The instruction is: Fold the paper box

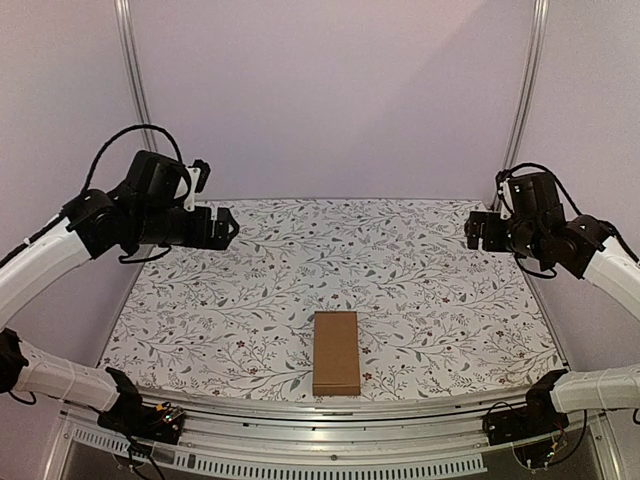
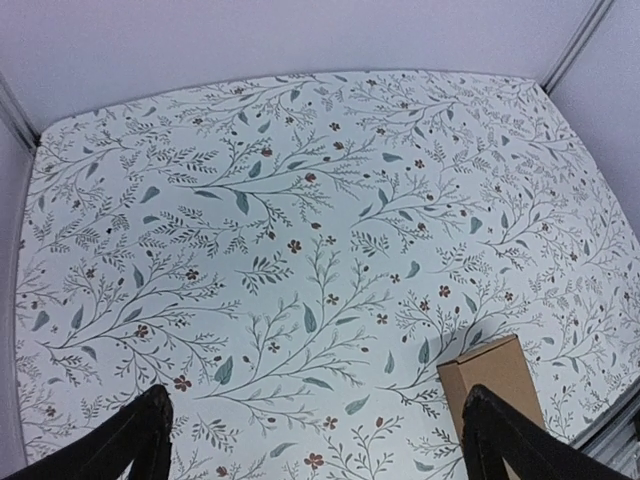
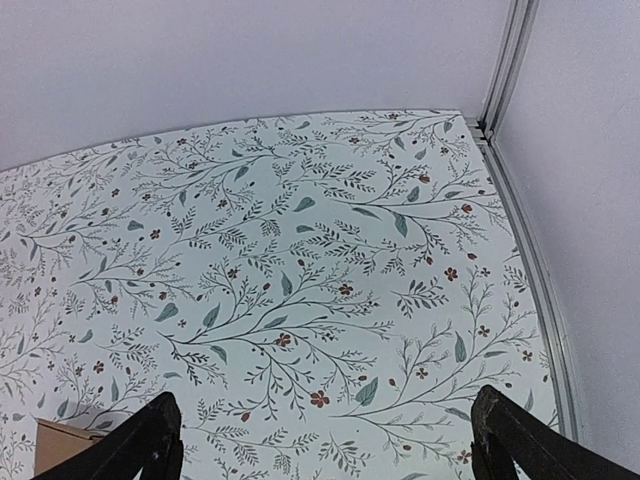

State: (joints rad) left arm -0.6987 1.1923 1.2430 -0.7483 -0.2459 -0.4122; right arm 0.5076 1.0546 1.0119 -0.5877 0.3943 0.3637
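Observation:
The paper box lies near the table's front edge, a small closed brown cardboard block with its long side running front to back. One end of it shows in the left wrist view and a corner in the right wrist view. My left gripper hangs high over the far left of the table, open and empty, its fingers wide apart. Over the far right my right gripper is raised too, open with nothing between its fingers. Neither gripper touches the box.
A floral-patterned cloth covers the table. A metal rail runs along the front edge and upright frame posts stand at the back corners. Plain walls close in the back and the sides.

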